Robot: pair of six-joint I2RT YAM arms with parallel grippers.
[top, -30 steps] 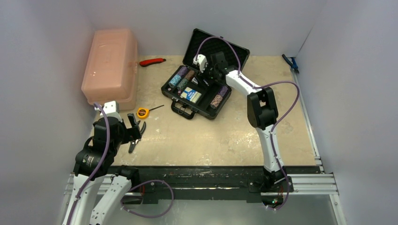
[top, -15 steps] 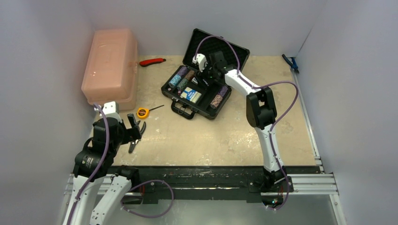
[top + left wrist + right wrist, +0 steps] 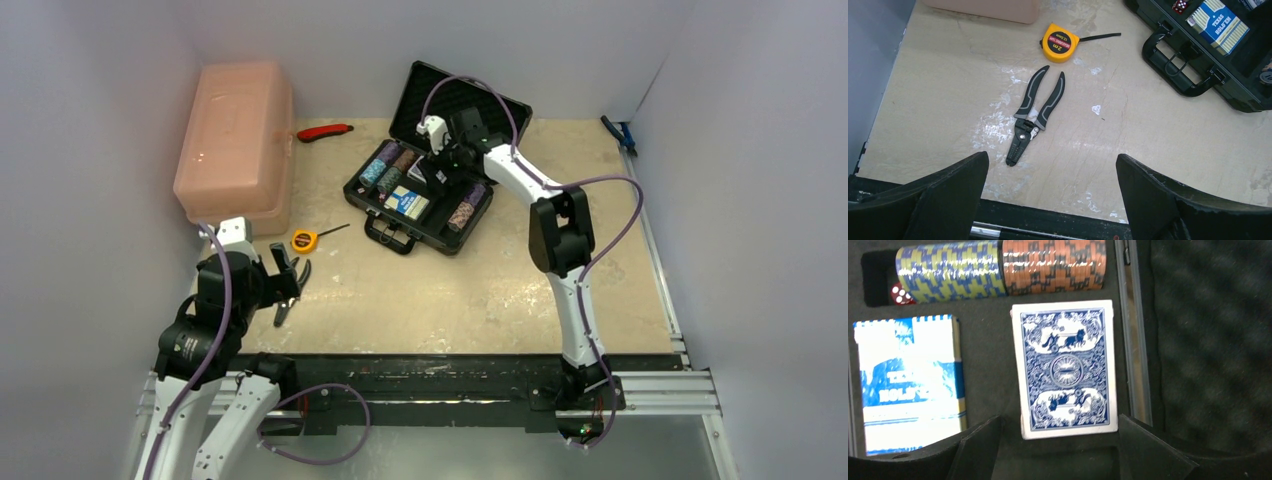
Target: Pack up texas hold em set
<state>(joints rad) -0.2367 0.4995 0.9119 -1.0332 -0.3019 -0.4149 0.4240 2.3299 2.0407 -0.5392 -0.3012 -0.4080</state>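
Over at the back of the bench [image 3: 450,290], the open black case [image 3: 505,112] sits under the right end effector [image 3: 1058,422]. Only the wrist view shows its jaws spread wide, with the glossy blue-backed card deck [image 3: 1064,368] lying flat on dark foam between them, beside a boxed deck [image 3: 910,385] and ribbed chip stacks [image 3: 998,267]. Nearer, the left end effector [image 3: 1052,160] hangs fully apart over rubber-handled pliers [image 3: 1035,120] and a round yellow tape measure [image 3: 1060,42]; the overhead view alone takes in the whole pink plastic box [image 3: 235,140].
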